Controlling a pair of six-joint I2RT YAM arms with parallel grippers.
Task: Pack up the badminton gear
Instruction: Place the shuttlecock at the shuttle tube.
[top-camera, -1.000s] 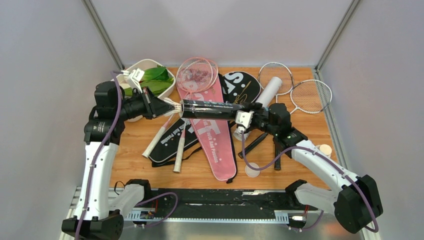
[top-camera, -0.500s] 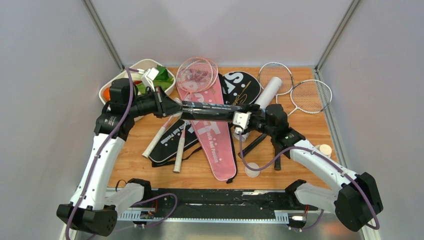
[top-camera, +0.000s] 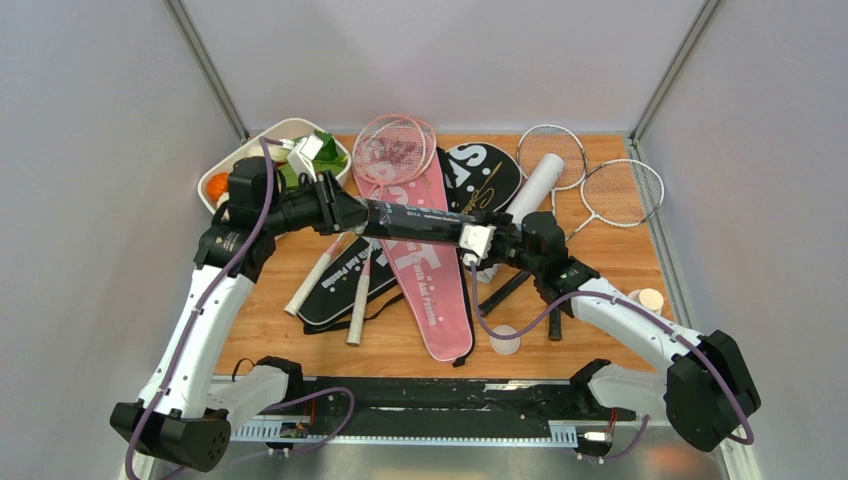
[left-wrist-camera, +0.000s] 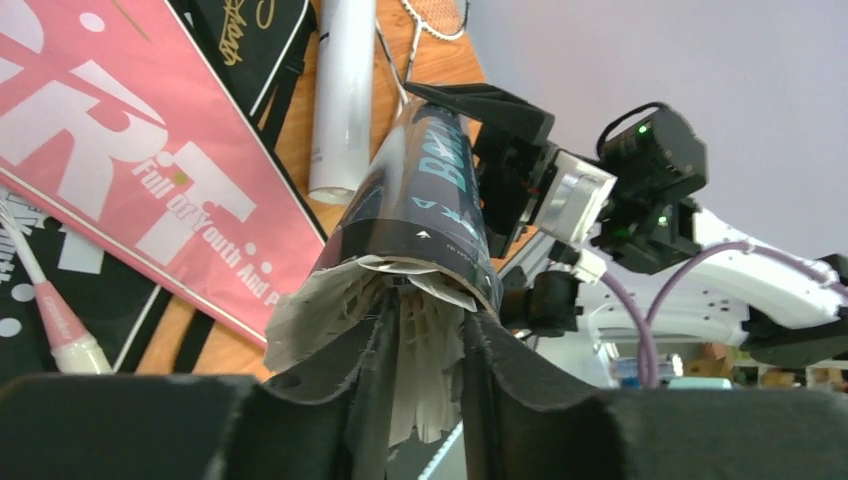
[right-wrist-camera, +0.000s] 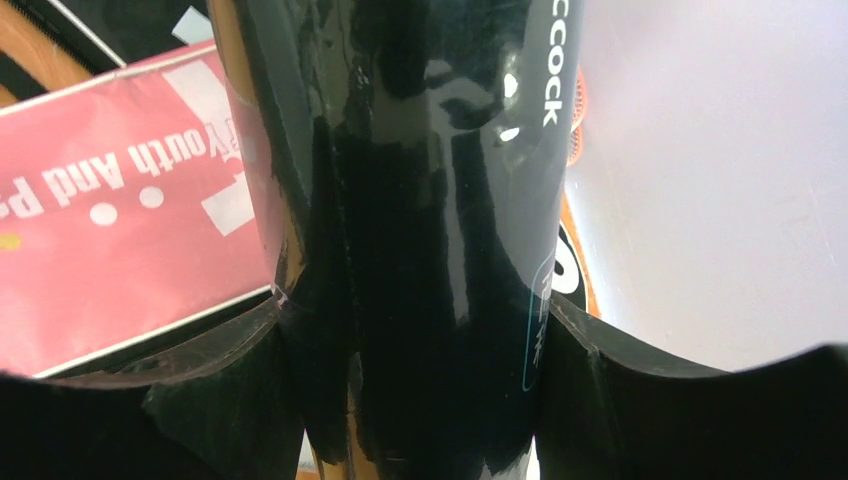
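Note:
My right gripper (top-camera: 484, 240) (right-wrist-camera: 415, 310) is shut on the long black tube (top-camera: 420, 220) (right-wrist-camera: 430, 180), holding it level above the pink "SPORT" cover (top-camera: 425, 275). A white feather shuttlecock (left-wrist-camera: 300, 315) sits in the tube's (left-wrist-camera: 425, 200) open left mouth, part of its skirt spilling out. My left gripper (top-camera: 347, 212) (left-wrist-camera: 430, 310) is right at that mouth. Its jaws stand a little apart, with feathers lying in the gap between them. A white tube (top-camera: 535, 185) lies on the table behind.
Pink rackets (top-camera: 392, 150) lie on the pink cover, with black covers (top-camera: 480, 170) beside it and silver rackets (top-camera: 620, 192) at the back right. A white dish of vegetables (top-camera: 255, 150) stands at the back left. A round lid (top-camera: 505, 340) and a small beige disc (top-camera: 650, 298) sit near the front right.
My left arm has moved right and up to the tube's mouth, pushing the shuttlecock in, and its jaws have parted. The right arm and tube have shifted slightly left.

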